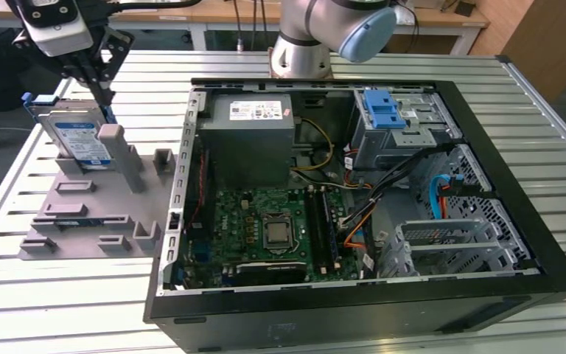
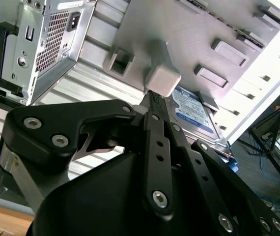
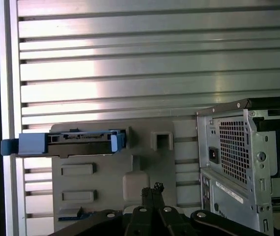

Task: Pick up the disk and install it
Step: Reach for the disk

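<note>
Nothing could be read. The disk [image 1: 74, 144], just beside the gripper [image 1: 104, 107], bore a blue-and-white label with print too fine to make out. The white sticker [image 1: 256, 110] on the power supply [image 1: 248, 151], well away from the gripper, and a strip label [image 3: 228, 191] on the computer case [image 3: 238, 142] were equally illegible.

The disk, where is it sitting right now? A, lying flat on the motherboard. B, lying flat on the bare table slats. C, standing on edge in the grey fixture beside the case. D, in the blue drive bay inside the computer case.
C: in the exterior view the disk stands on edge in a slot of the grey fixture, at the exterior view's left of the open computer case.
</note>
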You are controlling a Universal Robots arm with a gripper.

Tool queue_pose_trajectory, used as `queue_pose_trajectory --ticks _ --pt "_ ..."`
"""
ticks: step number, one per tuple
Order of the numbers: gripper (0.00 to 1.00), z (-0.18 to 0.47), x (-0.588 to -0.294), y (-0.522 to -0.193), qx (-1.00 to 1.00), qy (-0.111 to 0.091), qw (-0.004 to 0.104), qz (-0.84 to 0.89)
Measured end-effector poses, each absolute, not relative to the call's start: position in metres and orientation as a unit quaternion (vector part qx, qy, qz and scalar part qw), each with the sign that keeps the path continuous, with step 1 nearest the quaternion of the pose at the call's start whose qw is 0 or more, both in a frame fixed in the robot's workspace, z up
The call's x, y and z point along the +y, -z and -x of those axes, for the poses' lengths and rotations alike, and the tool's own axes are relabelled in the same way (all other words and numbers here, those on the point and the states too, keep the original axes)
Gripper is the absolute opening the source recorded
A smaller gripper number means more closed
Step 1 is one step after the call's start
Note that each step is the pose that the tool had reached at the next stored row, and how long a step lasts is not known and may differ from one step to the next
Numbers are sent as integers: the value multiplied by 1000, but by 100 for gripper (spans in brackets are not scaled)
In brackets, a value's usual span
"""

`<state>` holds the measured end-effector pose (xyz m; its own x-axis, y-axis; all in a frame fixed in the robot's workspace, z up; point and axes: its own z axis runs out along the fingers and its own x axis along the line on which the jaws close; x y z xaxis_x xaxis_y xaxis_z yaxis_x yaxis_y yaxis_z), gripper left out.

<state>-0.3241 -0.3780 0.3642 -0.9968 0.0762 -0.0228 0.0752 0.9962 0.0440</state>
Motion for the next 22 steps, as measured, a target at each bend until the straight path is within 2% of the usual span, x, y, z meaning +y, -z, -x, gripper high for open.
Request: queue_pose_trajectory --ticks 22 --pt "11 373 -369 -359 999 -21 12 -38"
